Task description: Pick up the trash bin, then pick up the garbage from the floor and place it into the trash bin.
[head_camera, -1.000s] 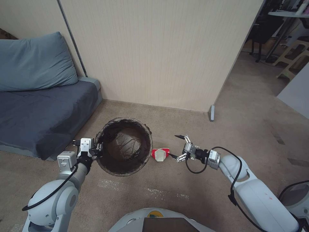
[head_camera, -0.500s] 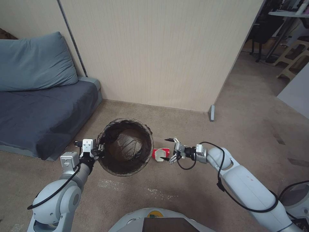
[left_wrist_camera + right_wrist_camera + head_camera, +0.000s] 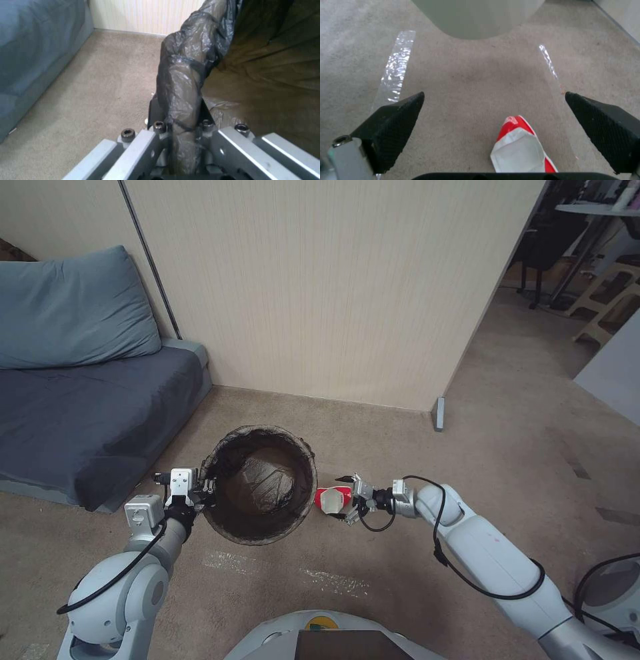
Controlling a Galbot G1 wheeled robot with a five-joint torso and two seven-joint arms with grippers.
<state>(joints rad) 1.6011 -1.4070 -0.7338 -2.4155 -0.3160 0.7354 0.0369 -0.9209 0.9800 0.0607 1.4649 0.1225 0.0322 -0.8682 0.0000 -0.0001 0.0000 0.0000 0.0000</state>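
Note:
The trash bin (image 3: 237, 527), round and lined with a dark bag, is held just off the floor (image 3: 400, 567), a tan carpet. My left gripper (image 3: 202, 491) is shut on the bin's left rim. The left wrist view shows the bag-covered rim (image 3: 181, 82) clamped in that gripper (image 3: 181, 126). The garbage here is a crumpled red-and-white carton (image 3: 331, 499) lying just right of the bin. My right gripper (image 3: 345, 497) is open, low over the carpet, with the carton (image 3: 520, 150) between its black pads (image 3: 391, 122). The bin's white wall (image 3: 476, 17) is straight ahead of it.
A dark blue sofa (image 3: 80, 420) with a blue cushion (image 3: 67, 310) stands at the left. A beige wall panel (image 3: 320, 287) rises behind the bin, ending at a grey foot (image 3: 437, 414). Pale tape strips (image 3: 396, 72) lie on the carpet. Open carpet runs to the right.
My right gripper has moved left across the carpet and now straddles the carton, still open. The left gripper and bin shifted only slightly.

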